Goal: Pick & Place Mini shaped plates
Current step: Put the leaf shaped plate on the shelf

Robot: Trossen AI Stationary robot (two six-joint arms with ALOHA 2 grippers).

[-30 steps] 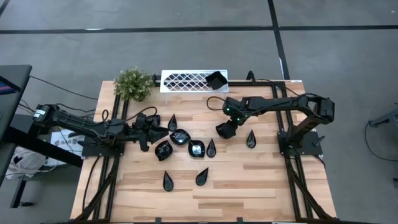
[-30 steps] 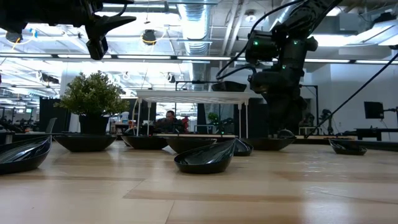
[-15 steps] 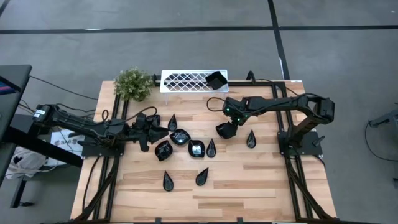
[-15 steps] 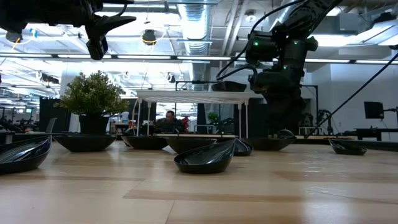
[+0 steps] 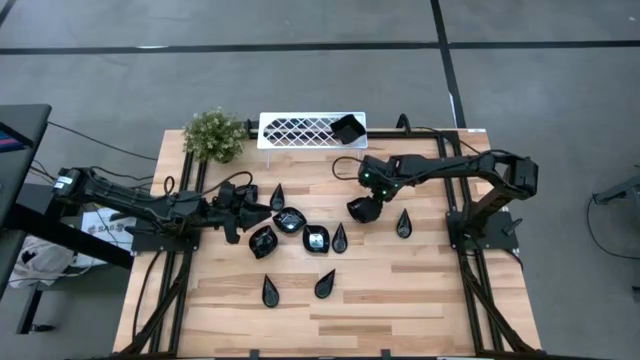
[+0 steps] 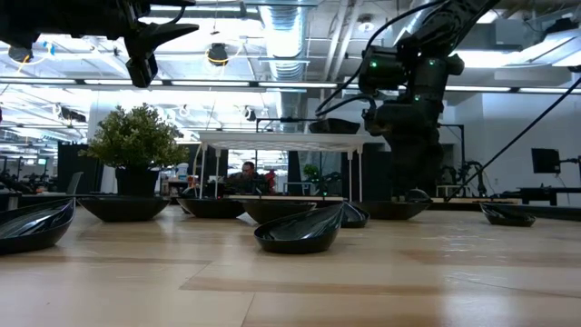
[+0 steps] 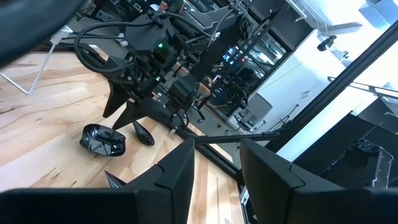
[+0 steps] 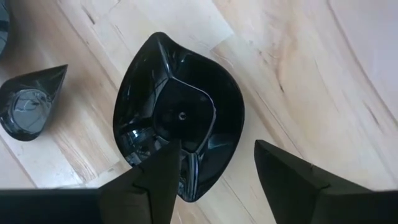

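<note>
Seen from above, the left gripper (image 5: 262,211) waits high over the wooden table (image 5: 420,290) on its left side, just beside the cluster of mini shaped plates (image 5: 290,222); its fingers stand apart with nothing between them, as its own wrist view confirms. Behind it stand the small potted plant (image 5: 214,134) and the white lattice tray (image 5: 300,130), which already carries one squarish black plate (image 5: 346,129) at its right end. In the middle of the table lie several teardrop plates (image 5: 340,238) and wavy-edged dishes, with two more teardrops nearer the front edge. Further right, the right gripper (image 5: 361,209) hangs directly over a roundish leaf-shaped plate (image 8: 179,117), jaws about half open; the wrist view shows one finger (image 8: 160,180) overlapping the plate's near rim and the other finger (image 8: 287,180) standing over bare wood, so the rim sits between them but nothing is pinched. The step in hand appears to be the pick of this plate. To do it well, descend straight until one finger sits inside the bowl and the other outside the wall, then close on the rim only. The glossy surface is likely to slip, so grip the thin wall squarely. Lift vertically to clear the neighbouring teardrop (image 5: 403,223) before travelling to the tray.
</note>
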